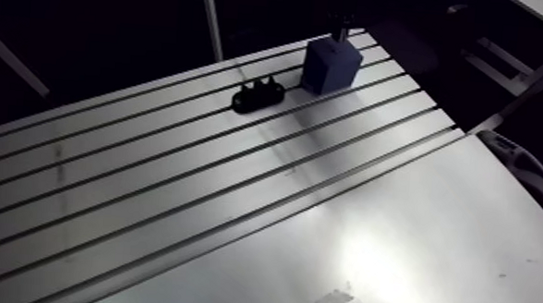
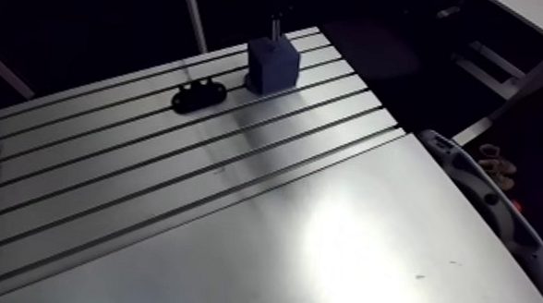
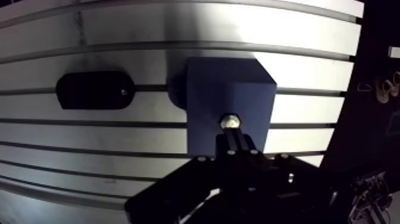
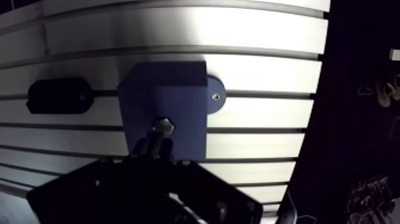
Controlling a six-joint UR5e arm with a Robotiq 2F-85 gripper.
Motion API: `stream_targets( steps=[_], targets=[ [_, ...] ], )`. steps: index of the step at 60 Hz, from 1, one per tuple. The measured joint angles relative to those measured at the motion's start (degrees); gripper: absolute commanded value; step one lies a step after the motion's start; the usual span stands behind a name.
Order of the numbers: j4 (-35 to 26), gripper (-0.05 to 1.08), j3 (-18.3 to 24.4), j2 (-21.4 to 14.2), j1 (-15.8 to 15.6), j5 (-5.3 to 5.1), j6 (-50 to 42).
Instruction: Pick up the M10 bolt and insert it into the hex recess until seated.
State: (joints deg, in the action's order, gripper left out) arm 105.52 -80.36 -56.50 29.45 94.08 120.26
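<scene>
**A:** Bolt location first: where do you have it?

**B:** Your M10 bolt (image 3: pixel 230 122) sits at the tips of the hand (image 3: pixel 234 138), right over the top face of the blue block (image 3: pixel 229 89). The two fingers are drawn close together and look clamped on it, with only its hex head showing past them.

**A:** Why hold it that way?

**B:** I judge you hold it centred over the block so that it lines up with the hex recess. The bolt itself hides the recess, so you cannot tell from here whether it is seated.

**A:** Is anything in your way?

**B:** Little. A black plate (image 3: pixel 92 90) lies flat on the table (image 3: pixel 297 36) beside the block, apart from it and clear of the hand. One round foot (image 4: pixel 216 96) of the block, with its screw, sticks out low on the side away from the plate.
</scene>
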Motion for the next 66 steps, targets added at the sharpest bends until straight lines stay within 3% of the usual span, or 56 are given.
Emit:
stream_targets(
  steps=[66],
  targets=[
    [0.37, 1.07, -0.49, 0.82, 0.32, 0.0, 1.67]
  ],
)
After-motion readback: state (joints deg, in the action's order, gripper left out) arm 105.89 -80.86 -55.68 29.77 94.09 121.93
